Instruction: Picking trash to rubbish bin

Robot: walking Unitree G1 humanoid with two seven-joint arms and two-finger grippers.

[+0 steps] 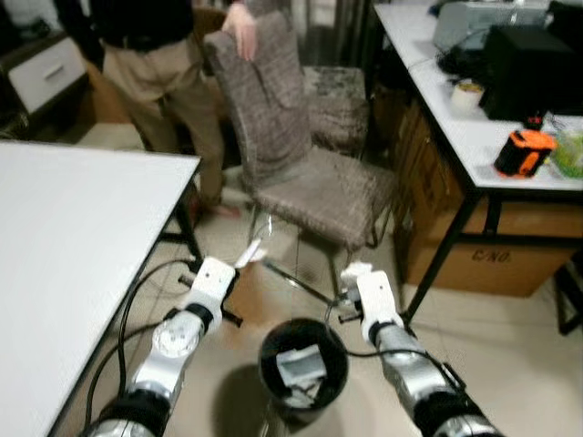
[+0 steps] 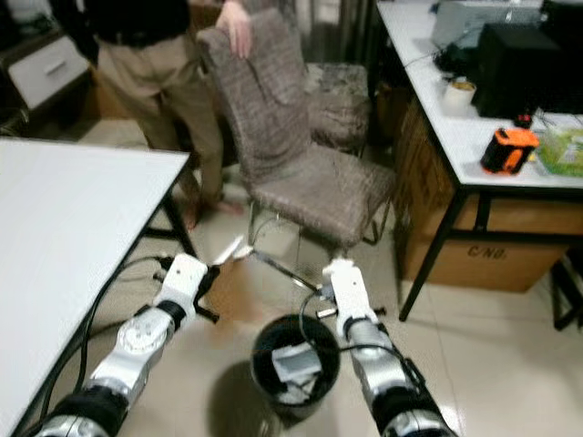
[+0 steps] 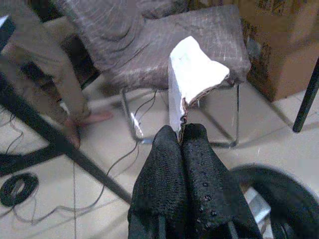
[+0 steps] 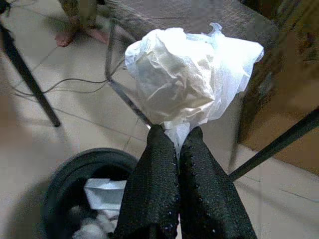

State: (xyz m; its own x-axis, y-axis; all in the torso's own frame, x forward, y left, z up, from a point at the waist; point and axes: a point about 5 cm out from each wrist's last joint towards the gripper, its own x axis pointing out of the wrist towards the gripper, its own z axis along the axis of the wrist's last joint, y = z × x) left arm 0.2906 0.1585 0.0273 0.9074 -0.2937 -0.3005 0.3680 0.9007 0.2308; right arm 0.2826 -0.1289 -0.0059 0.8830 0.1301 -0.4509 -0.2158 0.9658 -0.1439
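Counter (image 1: 64, 246) space fills the robot's left, a white top with nothing on it, and a second white counter (image 1: 455, 127) on the right carries a black box, a cup and an orange tool. Between them stands a grey fabric chair (image 1: 301, 164), with a person's hand (image 1: 242, 27) resting on its back. On the tiled floor just in front of the chair sits the round black bin (image 1: 302, 364), which already holds a few pale scraps of paper and packaging, so part of the job looks done.

Two pieces of trash are in hand and not yet dropped. The right gripper (image 4: 177, 144) has its jaws closed on the knotted neck of a crumpled white plastic bag (image 4: 189, 74), held up just beyond the bin's far rim, to its right. The left gripper (image 3: 180, 134) has its jaws pinched shut on the edge of a torn white card (image 3: 192, 74), which stands upright above the fingers; it sits to the left of the bin and a little beyond it.

Neither piece hangs over the opening. What seems left is to bring each arm in over the bin and let go, the right one being the nearer.
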